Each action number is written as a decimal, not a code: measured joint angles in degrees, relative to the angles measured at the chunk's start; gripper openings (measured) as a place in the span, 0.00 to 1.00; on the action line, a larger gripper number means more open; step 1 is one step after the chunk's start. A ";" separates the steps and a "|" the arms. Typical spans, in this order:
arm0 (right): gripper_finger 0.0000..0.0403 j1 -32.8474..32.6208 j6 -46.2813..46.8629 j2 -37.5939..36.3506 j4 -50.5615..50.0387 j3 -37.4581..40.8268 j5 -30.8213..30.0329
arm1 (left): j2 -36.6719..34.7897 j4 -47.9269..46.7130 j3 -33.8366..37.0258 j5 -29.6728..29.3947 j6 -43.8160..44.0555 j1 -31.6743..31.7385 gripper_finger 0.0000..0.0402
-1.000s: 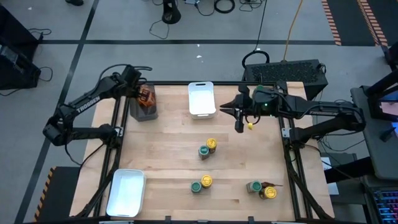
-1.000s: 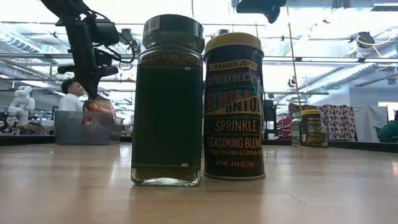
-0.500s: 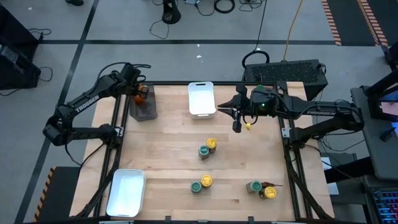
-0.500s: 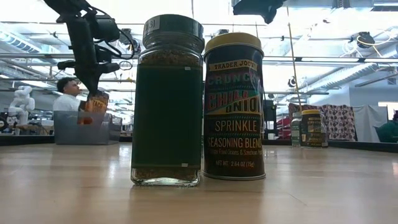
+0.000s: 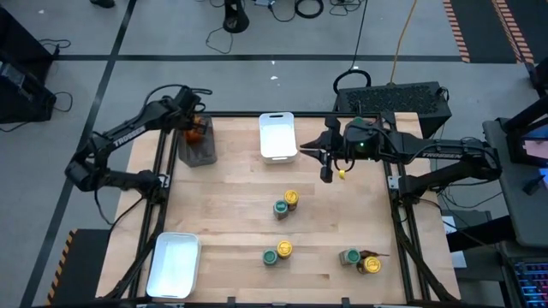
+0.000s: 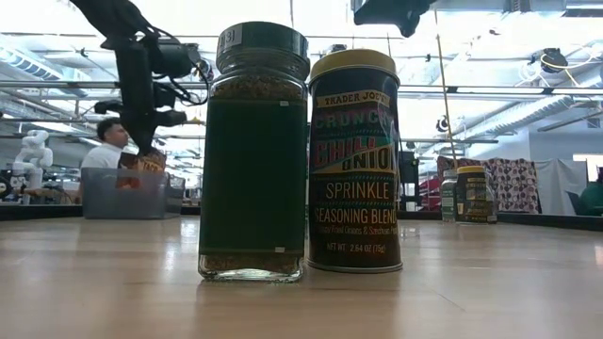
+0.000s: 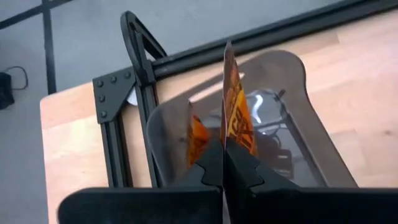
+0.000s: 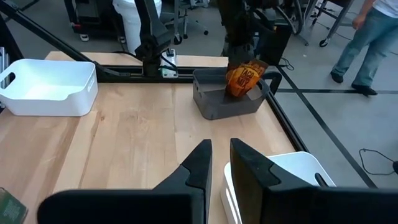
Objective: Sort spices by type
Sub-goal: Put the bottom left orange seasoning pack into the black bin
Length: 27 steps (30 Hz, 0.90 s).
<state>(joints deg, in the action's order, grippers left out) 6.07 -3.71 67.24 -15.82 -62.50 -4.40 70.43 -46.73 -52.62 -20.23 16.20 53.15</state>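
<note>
One "Trader Joe's" jar [image 6: 354, 160], "Sprinkle Seasoning Blend"

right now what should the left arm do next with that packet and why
Probably let it go into the dark bin. The left gripper is shut on the orange packet, which hangs over the dark bin with its lower edge near the rim, so it should drop inside.

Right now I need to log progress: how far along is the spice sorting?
Barely begun. Both white rectangular trays are empty. The left hand, shut, holds an orange-brown sauce packet above the dark clear-sided bin. Six green-lidded and yellow-lidded jars stand unsorted; the right hand hovers idle.
</note>
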 joint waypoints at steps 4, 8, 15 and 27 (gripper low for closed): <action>0.10 0.00 0.01 0.00 -1.20 0.00 0.00 | 0.35 2.15 0.00 -1.97 1.36 0.00 0.00; 0.10 0.00 0.03 0.00 -2.93 0.00 0.01 | 0.35 3.82 0.00 -2.92 1.40 0.00 0.00; 0.10 0.00 -0.01 -0.02 -3.43 0.00 0.00 | 0.38 6.96 0.00 -5.11 -0.06 0.00 0.00; 0.10 0.00 -0.60 -0.02 -3.44 0.00 0.03 | 2.31 12.51 0.00 -4.89 -0.12 0.01 0.00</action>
<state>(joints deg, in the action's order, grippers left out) 6.07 -4.32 67.22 -19.26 -62.50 -4.37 72.74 -34.22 -52.62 -25.12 16.09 53.15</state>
